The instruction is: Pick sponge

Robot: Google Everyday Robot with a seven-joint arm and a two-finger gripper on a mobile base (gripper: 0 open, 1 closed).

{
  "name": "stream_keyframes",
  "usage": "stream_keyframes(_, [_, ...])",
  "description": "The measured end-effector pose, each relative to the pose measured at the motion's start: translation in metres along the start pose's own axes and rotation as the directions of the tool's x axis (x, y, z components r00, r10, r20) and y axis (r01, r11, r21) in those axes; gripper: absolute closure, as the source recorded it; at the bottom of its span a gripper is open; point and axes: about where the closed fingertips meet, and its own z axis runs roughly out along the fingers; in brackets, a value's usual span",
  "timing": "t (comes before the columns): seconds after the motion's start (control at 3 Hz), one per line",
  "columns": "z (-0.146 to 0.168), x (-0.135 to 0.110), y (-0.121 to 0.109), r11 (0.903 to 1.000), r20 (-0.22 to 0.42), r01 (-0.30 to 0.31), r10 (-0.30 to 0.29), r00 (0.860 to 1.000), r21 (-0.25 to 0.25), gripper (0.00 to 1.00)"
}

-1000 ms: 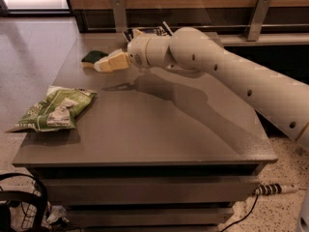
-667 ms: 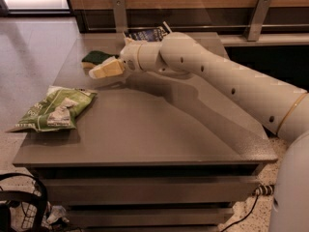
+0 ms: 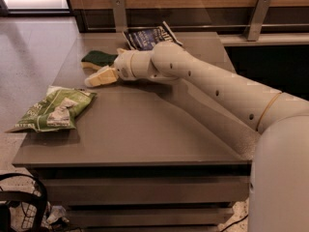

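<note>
The sponge (image 3: pixel 98 59), dark green on top with a thin pale yellow edge, lies flat on the grey table (image 3: pixel 145 129) at its far left. My gripper (image 3: pixel 98 78), with pale yellow pads, points left and sits low over the table just in front of the sponge, close to its near edge. I cannot see it touching the sponge. My white arm (image 3: pixel 203 79) stretches in from the lower right across the table.
A green-and-white crinkled snack bag (image 3: pixel 50 111) lies at the table's left edge, in front of the gripper. A dark blue packet (image 3: pixel 148 36) lies at the back behind the wrist. A wooden wall with metal brackets (image 3: pixel 118 11) runs behind. A black wire frame stands on the floor at lower left.
The arm has reached further left and down, bringing the gripper lower and closer to the near side of the sponge. The sponge and the bags have not moved.
</note>
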Motion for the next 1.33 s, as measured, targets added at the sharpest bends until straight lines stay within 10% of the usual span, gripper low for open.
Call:
stream_keyframes(1.0, [0.0063,-0.0009,0.0068,0.9999,0.000,0.001,-0.001,1.000,-0.013,0.86])
stream_keyframes(1.33, [0.0080,-0.0010,0.0084,0.9999,0.000,0.001,-0.001,1.000,-0.017,1.00])
